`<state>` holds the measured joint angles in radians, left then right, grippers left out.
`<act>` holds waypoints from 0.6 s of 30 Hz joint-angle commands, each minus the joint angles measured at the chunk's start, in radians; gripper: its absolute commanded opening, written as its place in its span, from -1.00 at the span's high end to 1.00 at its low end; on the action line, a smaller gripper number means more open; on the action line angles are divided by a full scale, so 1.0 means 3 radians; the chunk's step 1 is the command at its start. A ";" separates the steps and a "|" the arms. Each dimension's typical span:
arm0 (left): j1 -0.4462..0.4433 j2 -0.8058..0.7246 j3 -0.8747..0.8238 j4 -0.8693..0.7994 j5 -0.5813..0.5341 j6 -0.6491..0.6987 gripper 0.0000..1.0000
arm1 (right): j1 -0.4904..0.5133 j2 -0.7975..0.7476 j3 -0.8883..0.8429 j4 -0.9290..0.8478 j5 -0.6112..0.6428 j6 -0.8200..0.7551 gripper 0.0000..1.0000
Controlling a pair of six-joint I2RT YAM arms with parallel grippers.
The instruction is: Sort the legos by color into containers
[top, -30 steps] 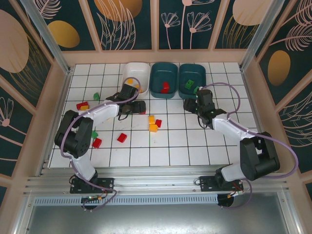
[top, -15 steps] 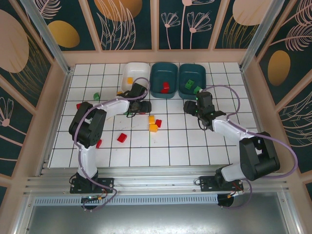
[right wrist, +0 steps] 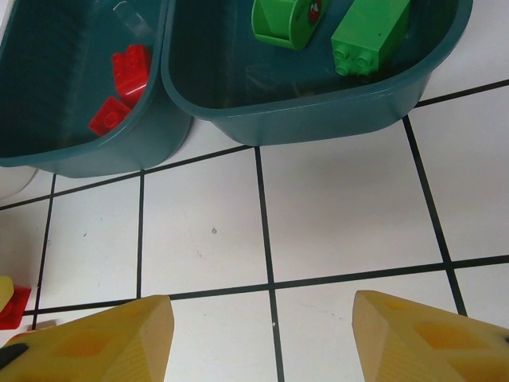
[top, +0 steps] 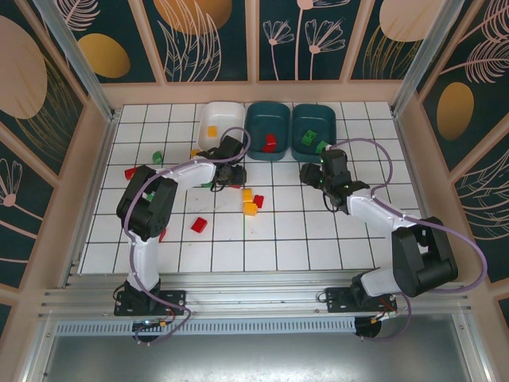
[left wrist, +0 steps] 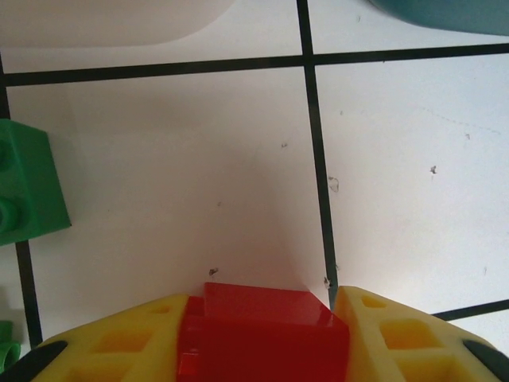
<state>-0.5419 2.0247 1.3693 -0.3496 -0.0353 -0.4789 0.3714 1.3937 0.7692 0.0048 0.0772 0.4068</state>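
Inside the left gripper [left wrist: 262, 298], a glossy, blocky red lego [left wrist: 264, 328]

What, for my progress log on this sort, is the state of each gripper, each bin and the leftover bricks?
left gripper: shut on a red brick.
right gripper: open, nothing between its fingers.
white bin: holds a yellow brick.
middle teal bin: holds red bricks.
right teal bin: holds green pieces.
loose bricks: still unsorted on the table.
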 commanded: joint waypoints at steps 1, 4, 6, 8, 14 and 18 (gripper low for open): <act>-0.0029 -0.0201 0.0147 -0.0168 -0.0014 0.0007 0.43 | 0.0015 -0.0090 -0.0044 0.0102 0.0024 0.0030 -0.23; -0.0039 -0.0275 0.0379 -0.0197 0.0020 0.0009 0.45 | 0.0011 -0.0095 -0.0051 0.0114 0.0022 0.0030 -0.22; -0.0035 -0.0232 0.0634 -0.0219 0.0050 0.0016 0.45 | 0.0014 -0.0096 -0.0048 0.0123 0.0005 0.0037 -0.23; -0.0039 -0.0052 0.0998 -0.0289 0.0115 0.0024 0.46 | 0.0014 -0.0095 -0.0062 0.0141 -0.0006 0.0053 -0.22; -0.0035 0.0650 0.2050 -0.0402 0.0354 -0.0020 0.50 | 0.0017 -0.0139 -0.0169 0.0200 -0.0076 0.0121 -0.22; -0.0036 0.1041 0.2689 -0.0580 0.0380 -0.0003 0.48 | 0.0028 -0.0167 -0.0247 0.0265 -0.0142 0.0181 -0.21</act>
<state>-0.5465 2.2528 2.0914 -0.4385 0.0483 -0.4793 0.3721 1.3701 0.7147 0.0364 0.0525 0.4301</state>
